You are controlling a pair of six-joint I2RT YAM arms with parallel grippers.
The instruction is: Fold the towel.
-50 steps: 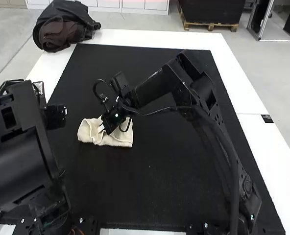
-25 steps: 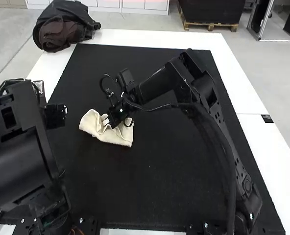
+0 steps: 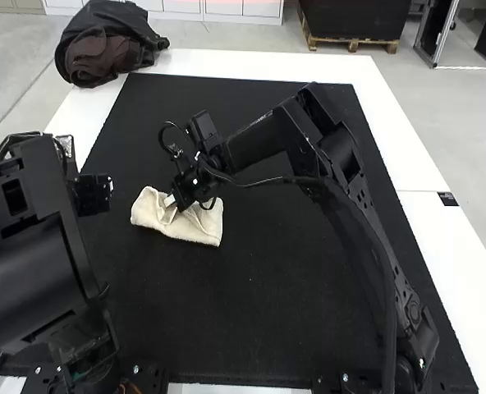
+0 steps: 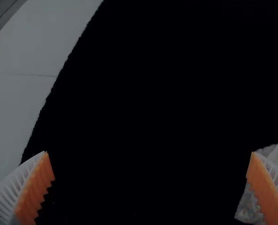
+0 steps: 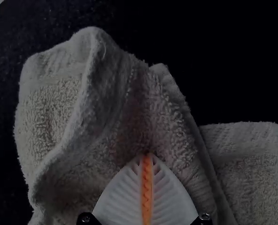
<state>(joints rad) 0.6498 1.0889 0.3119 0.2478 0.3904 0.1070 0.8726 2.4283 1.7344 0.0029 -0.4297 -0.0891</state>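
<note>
High view: the left arm (image 3: 38, 254) covers the worktop (image 3: 403, 156) from seven to nine o'clock, and its own pincer (image 3: 93, 194) is partly hidden by its dark housing. The left wrist view shows that pincer's fingers spread wide apart, with bare dark mat (image 3: 292, 328) between them; one finger overlaps the sight of the towel (image 3: 202, 226), which is cut off there.

The towel lies at nine o'clock from the mat's middle, rumpled, with raised folds around the right pincer (image 3: 170, 200) and a flatter end toward four o'clock. That pincer has its fingers together, tips against the cloth; whether a fold is caught between them cannot be told. Part of the towel is hidden beneath it.

The right arm (image 3: 329, 148) spans the mat from five o'clock, bending over toward the towel and hiding a strip of mat. Open mat lies from the towel toward twelve o'clock and toward six. The white border runs along twelve and three o'clock, and a dark heap of clothing (image 3: 103, 53) sits on the worktop's corner at eleven, well apart from the towel.
</note>
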